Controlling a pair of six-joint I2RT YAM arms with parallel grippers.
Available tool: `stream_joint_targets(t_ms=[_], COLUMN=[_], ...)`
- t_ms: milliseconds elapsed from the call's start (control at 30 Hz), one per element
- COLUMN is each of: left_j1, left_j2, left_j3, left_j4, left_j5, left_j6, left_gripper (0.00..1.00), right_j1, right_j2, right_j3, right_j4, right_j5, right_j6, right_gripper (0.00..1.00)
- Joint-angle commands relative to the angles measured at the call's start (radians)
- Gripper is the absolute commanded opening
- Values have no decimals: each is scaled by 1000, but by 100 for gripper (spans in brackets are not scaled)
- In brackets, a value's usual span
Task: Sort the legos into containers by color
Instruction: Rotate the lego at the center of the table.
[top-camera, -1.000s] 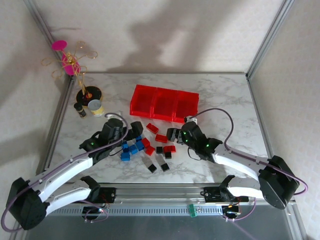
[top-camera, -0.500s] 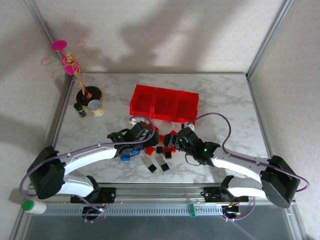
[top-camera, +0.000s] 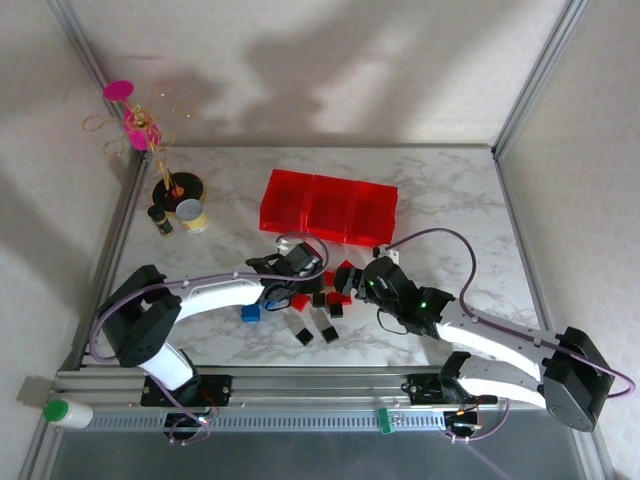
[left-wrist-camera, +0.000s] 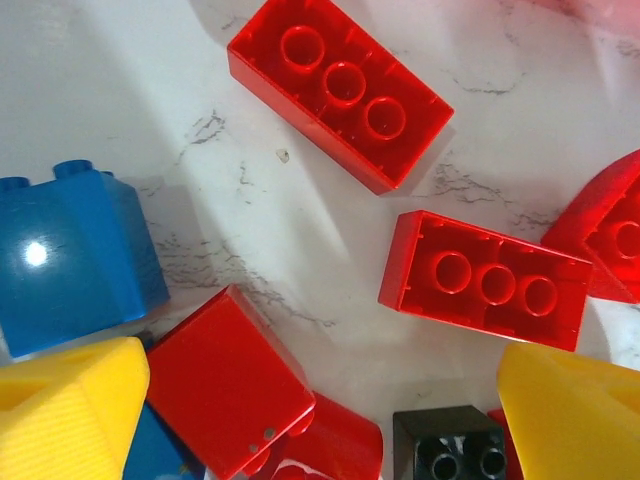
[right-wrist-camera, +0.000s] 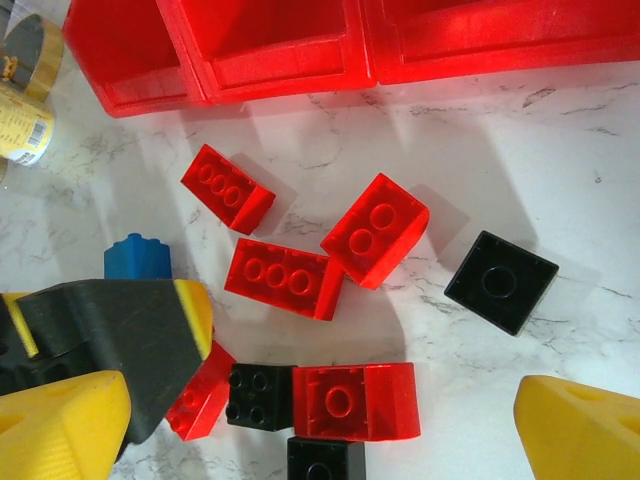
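Swung in from the table's (top-camera: 450, 190) left edge, the left end effector (left-wrist-camera: 320, 405) is poised over red legos (top-camera: 315, 295) at mid-table, jaws apart. The right end effector (right-wrist-camera: 320, 430) is held wide. The containers (top-camera: 328, 205) behind appear unfilled, and a first pick is judged imminent.

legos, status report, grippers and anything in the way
Left gripper open, low over red legos. Right gripper open beside it, nothing held. Legos loose on table, containers look empty. Grippers close together, collision risk.

legos (right-wrist-camera: 285, 278): red/blue/black, scattered | containers (top-camera: 300, 226): red row, just beyond
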Motion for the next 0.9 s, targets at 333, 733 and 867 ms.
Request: stream_joint_targets(t_ms=[333,733,867], left_j1=[-63,-68,-69], left_j2=[90,56,99], left_j3=[148,80,93], left_j4=[-33,-85,-79], left_j5=[-58,-146,-140], left_j6=[0,-92,-91], left_gripper=[86,81,77], right_j1=[8,4,3], right_j2=[-101,-131,-114], right_j3=[-27,-13,2], right_j4=[-63,-29,-32], right_j5=[69,-16,-40], right_j6=[28,7,4], right_gripper=[99,99,99])
